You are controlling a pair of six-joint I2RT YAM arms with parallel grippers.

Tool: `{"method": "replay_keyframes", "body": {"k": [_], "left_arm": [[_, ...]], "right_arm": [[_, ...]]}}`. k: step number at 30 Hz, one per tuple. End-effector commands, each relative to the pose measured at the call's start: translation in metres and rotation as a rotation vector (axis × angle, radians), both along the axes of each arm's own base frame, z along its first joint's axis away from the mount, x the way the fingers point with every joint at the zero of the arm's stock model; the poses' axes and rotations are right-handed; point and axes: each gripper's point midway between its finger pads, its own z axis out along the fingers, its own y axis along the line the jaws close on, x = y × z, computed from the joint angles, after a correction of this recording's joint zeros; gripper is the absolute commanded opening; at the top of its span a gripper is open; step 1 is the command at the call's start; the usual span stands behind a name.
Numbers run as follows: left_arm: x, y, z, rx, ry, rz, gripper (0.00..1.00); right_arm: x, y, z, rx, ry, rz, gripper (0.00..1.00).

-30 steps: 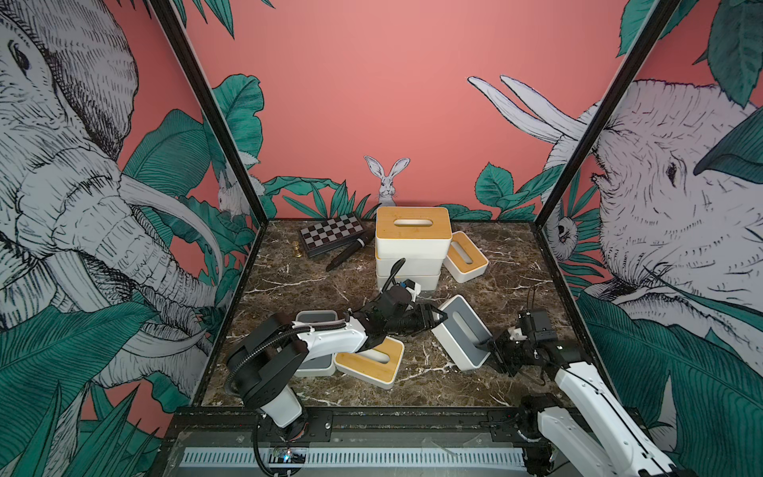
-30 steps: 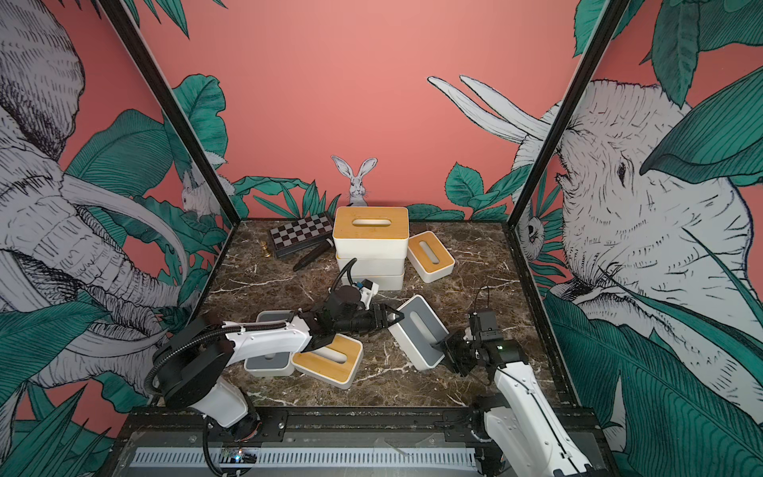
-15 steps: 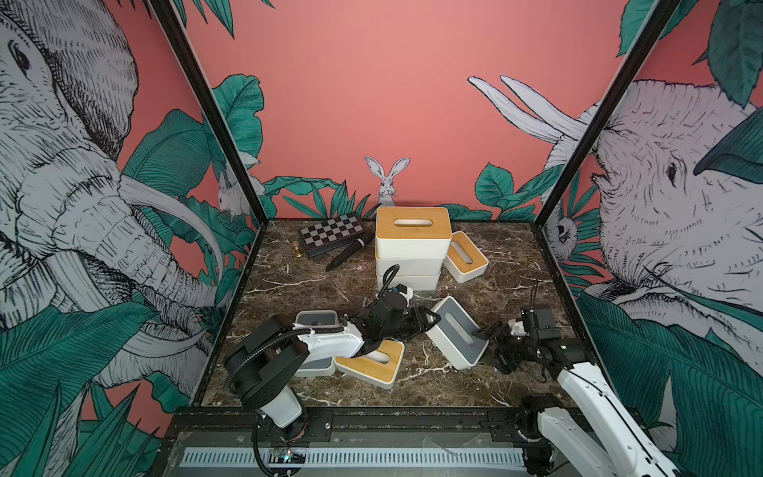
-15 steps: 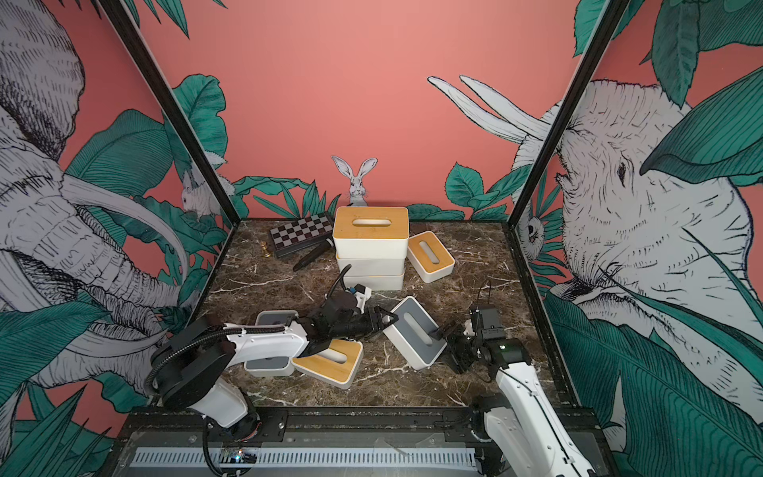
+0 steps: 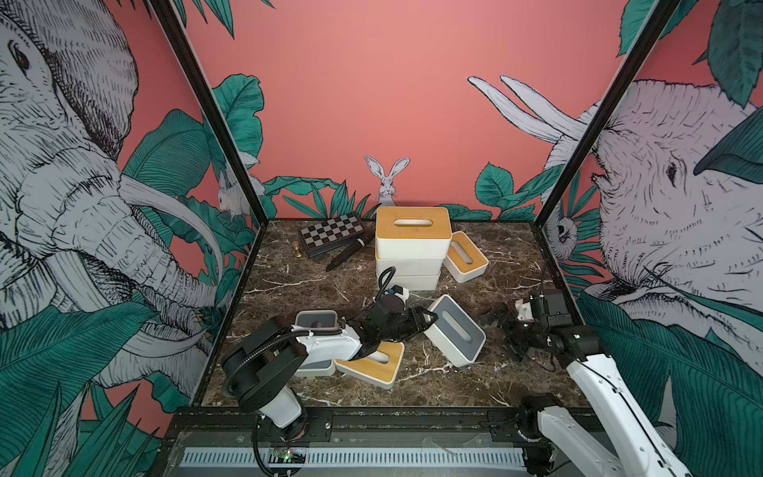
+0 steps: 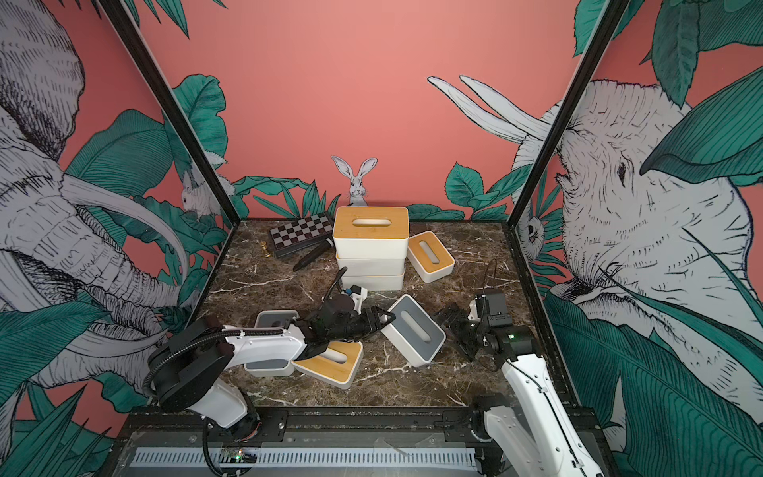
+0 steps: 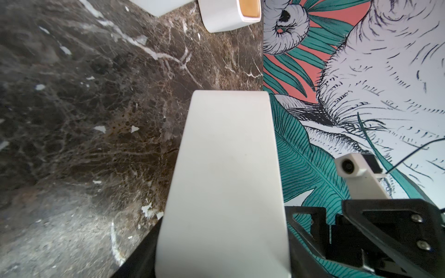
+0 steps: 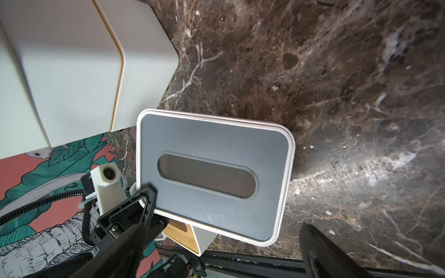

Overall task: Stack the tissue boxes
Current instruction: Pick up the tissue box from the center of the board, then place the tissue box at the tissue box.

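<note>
Backing off, the right gripper [image 5: 498, 330] has let go of the grey-lidded box [image 5: 456, 330] and pulled away mostly upward; its jaws now stand wide apart with nothing between them, near the box's end but clear of it. The left gripper [image 5: 425, 320] hasn't budged; it is still clamped on the opposite end of that box, and the right wrist view shows one of its fingers [image 8: 142, 202] hooked over the lid's rim, the other hidden underneath. The box sits askew near the middle of the marble table [image 5: 516, 256], slot facing up; its gripped corner hangs over bare marble, behind and to the right of a low bamboo-lidded box [image 5: 380, 365] that lies beneath the left arm; whether the far end rests on the marble I can't tell. A second grey-lidded box [image 5: 316, 322] lies just beside the bamboo one, half covered by the arm. At the back stands a stack of three boxes [image 5: 406, 264], bamboo lid on top; a small bamboo-lidded box [image 5: 466, 256] lies flat beside it. Left of the stack lie a chessboard case [image 5: 332, 233], a black marker [image 5: 347, 256] and a small gold chess piece [image 5: 296, 250].
</note>
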Motion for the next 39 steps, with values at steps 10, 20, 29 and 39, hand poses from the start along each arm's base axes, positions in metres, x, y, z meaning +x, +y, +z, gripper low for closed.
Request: {"method": "replay_keyframes", "body": {"k": [10,20,29,39], "left_arm": [[0.006,0.004,0.057,-0.119,-0.086,0.050,0.60],[-0.007,0.026,0.085,-0.081,-0.151,0.031,0.59],[-0.012,0.047,0.118,-0.067,-0.209,0.043,0.59],[-0.017,0.058,0.175,-0.098,-0.293,0.017,0.59]], "right_arm": [[0.006,-0.028,0.046,-0.230,-0.135,0.053,0.99],[0.043,-0.034,0.085,-0.309,-0.234,0.049,0.99],[0.074,-0.042,0.100,-0.348,-0.266,0.015,0.99],[0.106,-0.049,0.095,-0.121,-0.268,-0.103,1.00]]}}
